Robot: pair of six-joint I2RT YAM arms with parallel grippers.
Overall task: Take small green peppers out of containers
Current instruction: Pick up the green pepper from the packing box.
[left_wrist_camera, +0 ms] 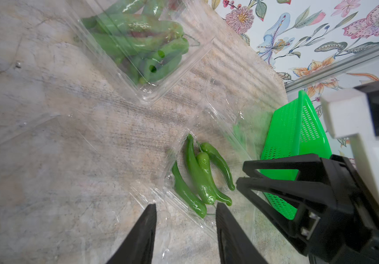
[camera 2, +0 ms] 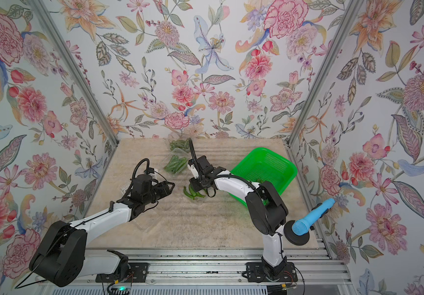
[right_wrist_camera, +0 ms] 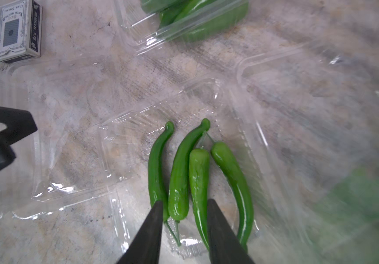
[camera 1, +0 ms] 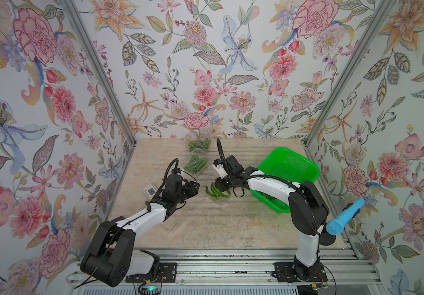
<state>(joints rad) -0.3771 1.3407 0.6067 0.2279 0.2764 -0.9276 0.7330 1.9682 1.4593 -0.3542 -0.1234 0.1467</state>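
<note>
**Desk:** Where are the peppers?

**Photographer:** Four peppers [right_wrist_camera: 179, 178] lie side by side in an open punnet [right_wrist_camera: 138, 118]. Their near ends are under the right gripper [right_wrist_camera: 184, 203], whose jaws stand partway apart astride the middle two, lifting none.

**Desk:** And the left gripper?

**Photographer:** The left gripper [left_wrist_camera: 186, 204] faces it across the punnet, jaws apart, gripping nothing visible. A full punnet [left_wrist_camera: 152, 91] sits beyond both tips, and the basket [left_wrist_camera: 293, 132] is to the right of the right gripper.
</note>
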